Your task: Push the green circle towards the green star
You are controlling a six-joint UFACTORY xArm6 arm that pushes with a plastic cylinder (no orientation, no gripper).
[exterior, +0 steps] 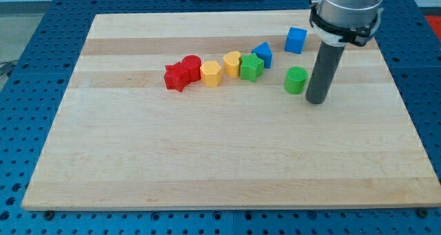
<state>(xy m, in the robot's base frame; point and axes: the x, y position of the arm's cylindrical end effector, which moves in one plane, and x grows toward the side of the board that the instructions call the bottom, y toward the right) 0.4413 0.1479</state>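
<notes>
The green circle stands on the wooden board at the view's upper right. The green star lies to its left, a short gap away, at the right end of a row of blocks. My tip rests on the board just right of the green circle and slightly below it, close to it; I cannot tell whether it touches. The rod rises from there to the arm's grey body at the view's top right.
Left of the green star sit a yellow heart-like block, a yellow hexagon, a red round block and a red star. A blue block touches the star's upper right. A blue cube lies above the circle.
</notes>
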